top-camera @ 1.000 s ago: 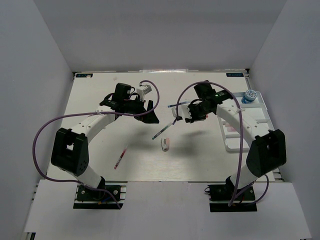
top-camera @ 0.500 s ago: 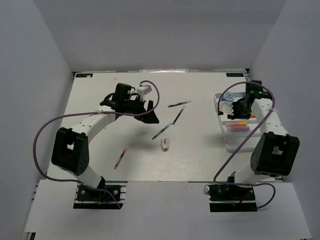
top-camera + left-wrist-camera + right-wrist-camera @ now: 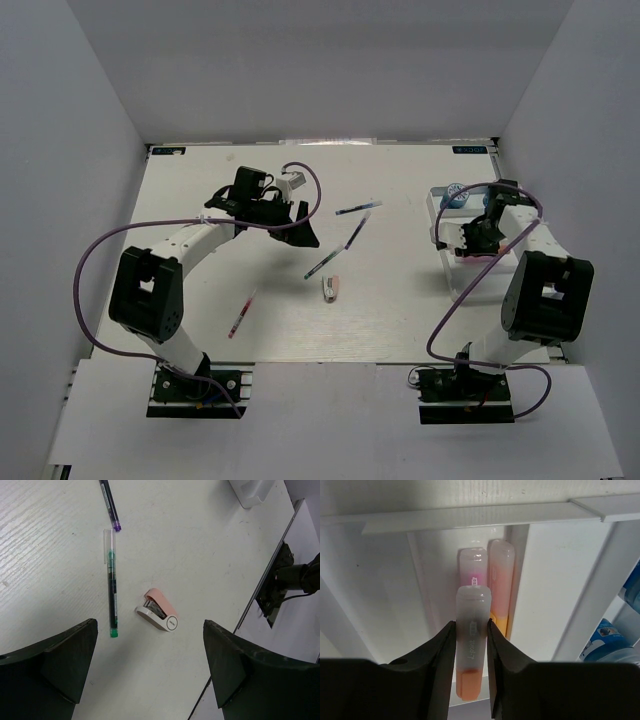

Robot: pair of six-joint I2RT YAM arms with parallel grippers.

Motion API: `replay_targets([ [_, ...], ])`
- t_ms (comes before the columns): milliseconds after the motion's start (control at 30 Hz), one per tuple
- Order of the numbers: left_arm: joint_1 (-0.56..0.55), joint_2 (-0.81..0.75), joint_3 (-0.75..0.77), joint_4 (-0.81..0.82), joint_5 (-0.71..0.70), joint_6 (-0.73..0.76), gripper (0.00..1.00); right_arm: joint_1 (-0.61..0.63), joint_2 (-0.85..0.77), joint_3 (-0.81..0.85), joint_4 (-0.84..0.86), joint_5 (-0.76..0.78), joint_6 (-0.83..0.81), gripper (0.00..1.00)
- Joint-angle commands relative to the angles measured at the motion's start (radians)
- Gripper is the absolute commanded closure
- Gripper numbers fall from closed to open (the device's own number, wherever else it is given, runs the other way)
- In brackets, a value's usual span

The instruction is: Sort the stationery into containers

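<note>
Right gripper is clamping an orange highlighter over the tray at the right edge of the desk, seemingly grouping it with two stored highlighters.

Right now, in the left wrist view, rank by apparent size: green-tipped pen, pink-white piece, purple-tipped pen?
1. Thin clear green-tipped pen
2. Small pink-white stapler-like piece
Dark purple-tipped pen: cut off by the frame, unranked.

right claw | grips orange highlighter | above white tray
</note>
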Motion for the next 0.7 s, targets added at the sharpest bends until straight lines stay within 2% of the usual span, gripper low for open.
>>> replay_targets([
  [0, 0.003, -0.023, 0.027, 0.001, 0.0, 0.011, 0.05, -0.008, 0.008, -0.022, 0.017, 0.012, -0.002, 0.83],
  [33, 0.003, -0.023, 0.026, 0.001, 0.0, 0.011, 0.05, -0.005, 0.005, -0.029, 0.018, 0.016, -0.003, 0.78],
  [67, 0.003, -0.026, 0.024, 0.003, 0.0, 0.008, 0.05, -0.005, -0.006, -0.048, 0.021, 0.019, -0.005, 0.64],
  [100, 0.003, -0.027, 0.018, 0.009, 0.001, 0.008, 0.05, -0.005, -0.015, -0.059, 0.031, 0.017, -0.005, 0.6],
  [233, 0.003, -0.058, -0.011, 0.026, -0.017, -0.006, 0.04, 0.0, -0.044, -0.086, 0.047, 0.002, -0.011, 0.57],
  [367, 0.003, -0.104, -0.045, 0.032, -0.048, -0.006, 0.04, 0.001, -0.055, -0.051, 0.038, -0.02, 0.026, 0.5],
  [467, 0.003, -0.141, -0.063, 0.026, -0.057, -0.003, 0.05, 0.003, -0.055, 0.054, 0.011, -0.105, 0.131, 0.5],
  [500, 0.003, -0.154, -0.068, 0.02, -0.062, 0.006, 0.06, 0.004, -0.047, 0.105, -0.027, -0.186, 0.179, 0.51],
  [533, 0.003, -0.168, -0.074, 0.023, -0.077, 0.014, 0.07, 0.006, -0.039, 0.216, -0.049, -0.231, 0.299, 0.51],
  [567, -0.015, -0.203, -0.092, 0.024, -0.103, 0.037, 0.09, 0.007, -0.023, 0.277, -0.084, -0.282, 0.376, 0.52],
  [600, -0.028, -0.214, -0.106, 0.029, -0.14, 0.049, 0.1, 0.012, -0.013, 0.332, -0.107, -0.37, 0.521, 0.52],
  [667, -0.043, -0.225, -0.135, 0.023, -0.175, 0.058, 0.17, 0.026, 0.002, 0.464, -0.147, -0.476, 0.648, 0.52],
])
